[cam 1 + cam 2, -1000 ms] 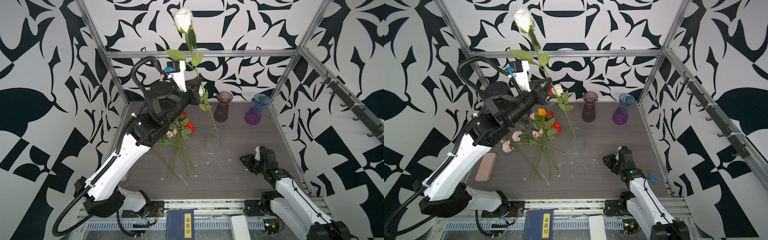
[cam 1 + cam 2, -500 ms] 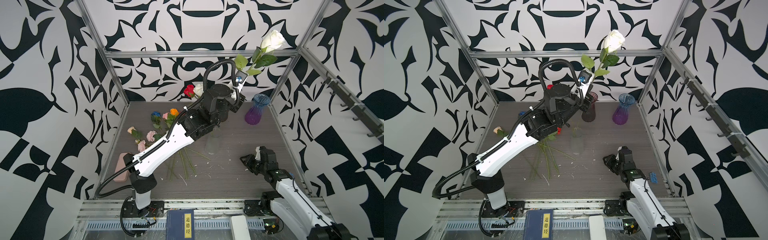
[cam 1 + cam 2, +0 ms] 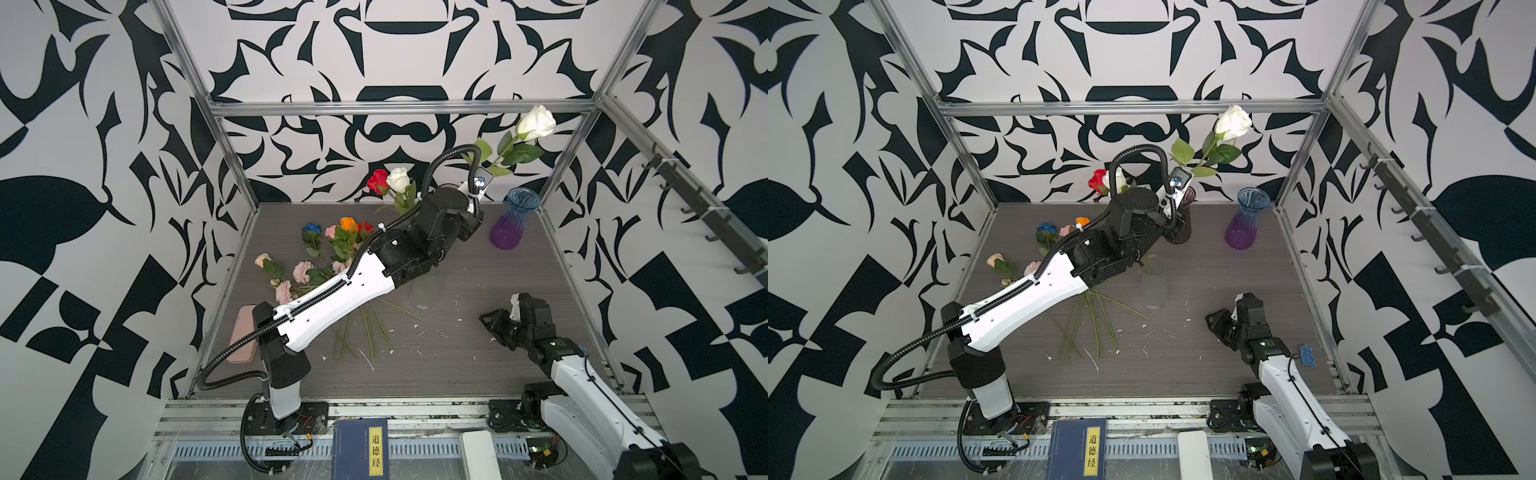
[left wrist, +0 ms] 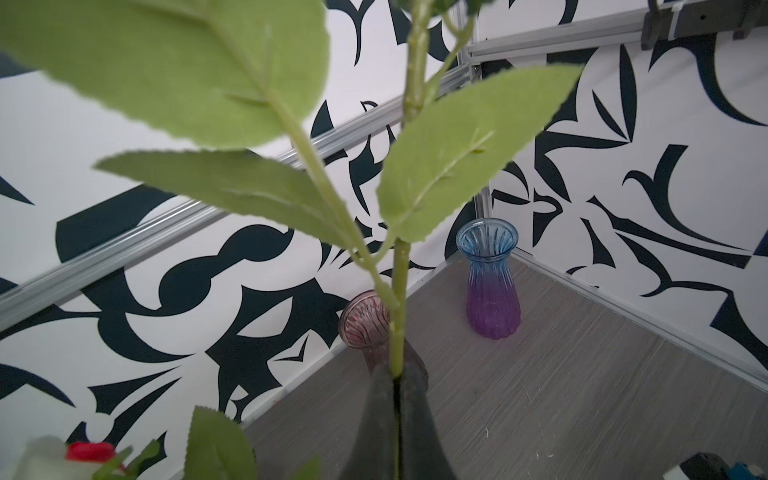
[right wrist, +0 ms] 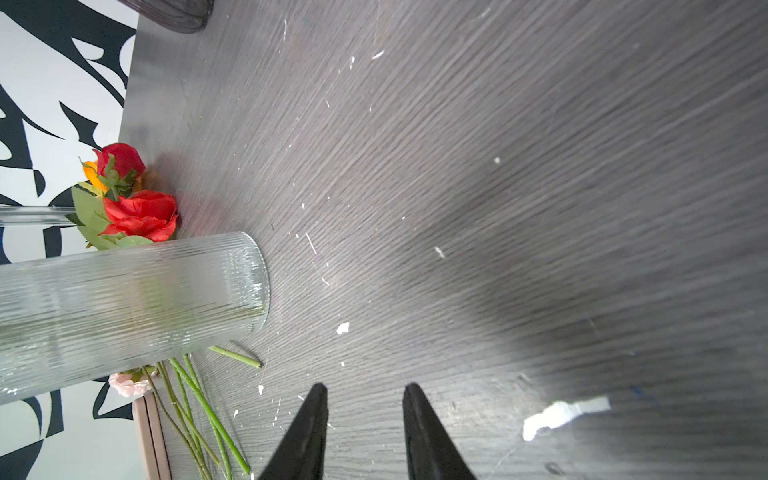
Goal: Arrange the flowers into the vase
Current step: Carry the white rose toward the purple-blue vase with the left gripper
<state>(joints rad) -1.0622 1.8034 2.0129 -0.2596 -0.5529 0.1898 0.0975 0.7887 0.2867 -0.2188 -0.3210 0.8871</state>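
- The white rose [image 3: 536,120] had swung from over the loose flowers [image 3: 332,249] to high above the dark red vase [image 4: 365,328].
- The left claw [image 4: 398,376] pinched its stem.
- Insertion seemed next, though into which vase was unclear.
- The right claw [image 5: 363,392] hung spread, empty, near the tabletop [image 3: 457,365].

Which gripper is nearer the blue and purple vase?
Left. The left gripper, holding a white rose, is raised close to the blue and purple vase; the right gripper sits toward the front of the table.
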